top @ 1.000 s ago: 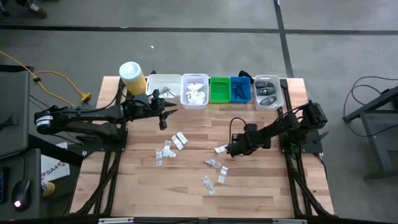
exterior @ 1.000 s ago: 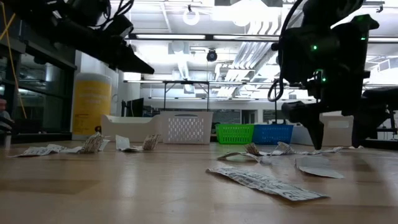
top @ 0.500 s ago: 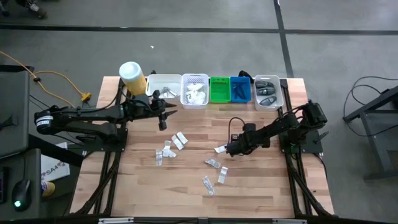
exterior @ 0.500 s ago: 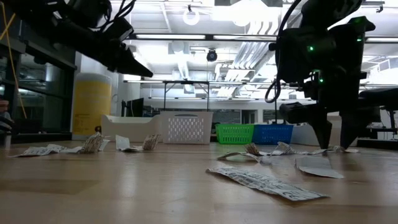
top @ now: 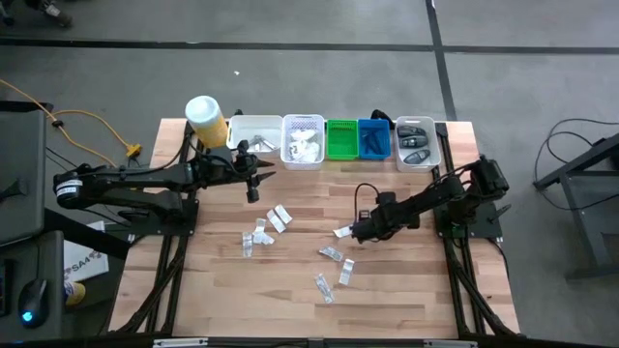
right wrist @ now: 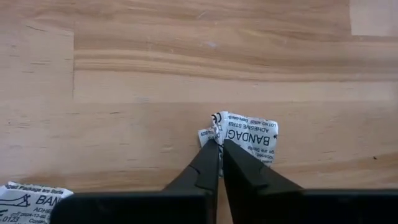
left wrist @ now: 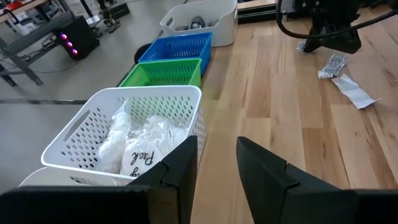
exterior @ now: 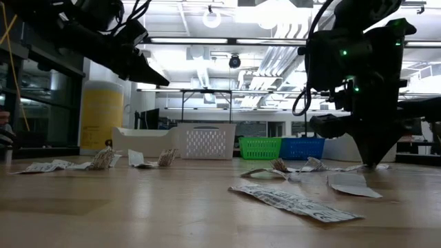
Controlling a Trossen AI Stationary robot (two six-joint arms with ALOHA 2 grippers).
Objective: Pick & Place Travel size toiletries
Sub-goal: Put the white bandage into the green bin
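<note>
right gripper (right wrist: 219,144) has closed since a second ago: its wide-apart jaws are now pinched together on the edge of a small white bandage sachet (right wrist: 247,137) lying on the surface (top: 406,280). the sachet has not left the wood. arm position barely changed; low view shows the jaw tips down at surface level, right of the middle.

high view: right gripper (top: 354,232) is at mid-surface, right of centre, touching the held sachet (top: 342,232). other sachets are scattered loose on the wood: a cluster (top: 267,228) left of centre, another group (top: 334,269) nearer the front edge. one more sachet shows at the corner of the right wrist view (right wrist: 31,198), lying flat, apart from the held one.

left gripper (top: 253,180) unchanged, hanging above the surface just in front of the bins, jaws partly open with a narrow gap, nothing between them (left wrist: 216,163). left wrist view looks onto the white basket (left wrist: 81,134) with white packets inside.

bins in a row at the back edge: white tub (top: 253,130), white basket (top: 303,127), green basket (top: 341,140), blue basket (top: 373,138), white tub (top: 418,141) holding dark items. yellow canister (top: 205,120) stands at the left end of the row.
</note>
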